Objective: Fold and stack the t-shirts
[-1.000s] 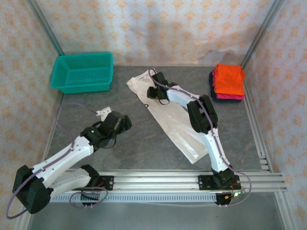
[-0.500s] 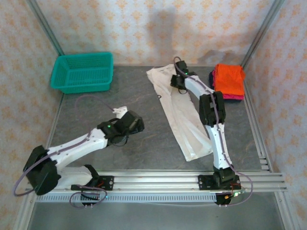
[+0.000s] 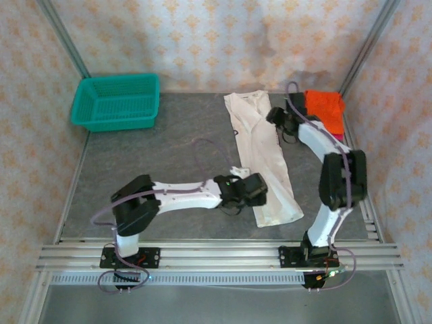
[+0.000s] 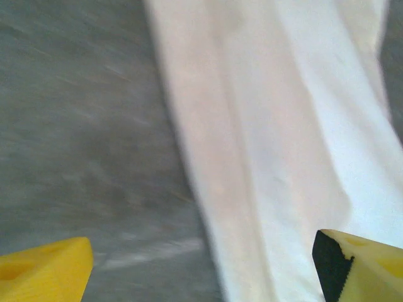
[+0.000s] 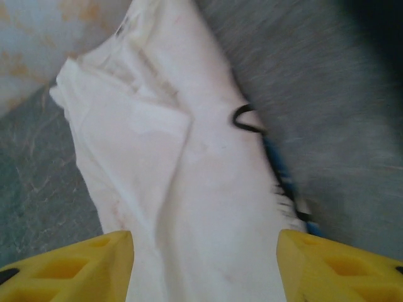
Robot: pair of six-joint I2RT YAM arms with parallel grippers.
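A white t-shirt, folded into a long strip, lies on the grey table from the back wall toward the front rail. My left gripper is open just above the strip's near left edge; its yellow fingertips straddle the cloth's edge and hold nothing. My right gripper hovers open over the strip's far end. In its wrist view the white cloth with blue lettering lies between spread fingers. A folded orange shirt tops the stack at the back right.
A teal mesh basket stands at the back left corner. The right arm's elbow rises beside the table's right edge. Metal rails run along the front. Bare grey table lies between the basket and the shirt.
The right gripper carried the shirt's far end rightward toward the back wall, then opened and let go. The left arm swung right to the strip's near end.
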